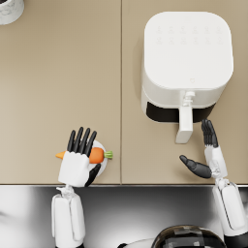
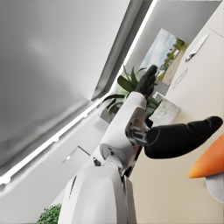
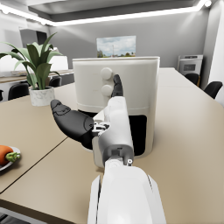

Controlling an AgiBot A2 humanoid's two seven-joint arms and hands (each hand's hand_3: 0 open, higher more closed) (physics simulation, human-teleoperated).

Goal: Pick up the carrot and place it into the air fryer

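Carrot (image 1: 97, 155) lies on a small white plate (image 1: 102, 147) near the table's (image 1: 58, 87) front edge, leaf end pointing toward the fryer side. Left hand (image 1: 79, 157) is over it, fingers straight and spread, nothing grasped. Right hand (image 1: 209, 156) is released, fingers apart, just beside the fryer (image 1: 186, 63) handle (image 1: 184, 125), not touching. Fryer drawer closed.

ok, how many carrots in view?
1. The carrot lies on the small white plate at the table's near edge, left of the air fryer, partly under the left hand. The hand could hide another.
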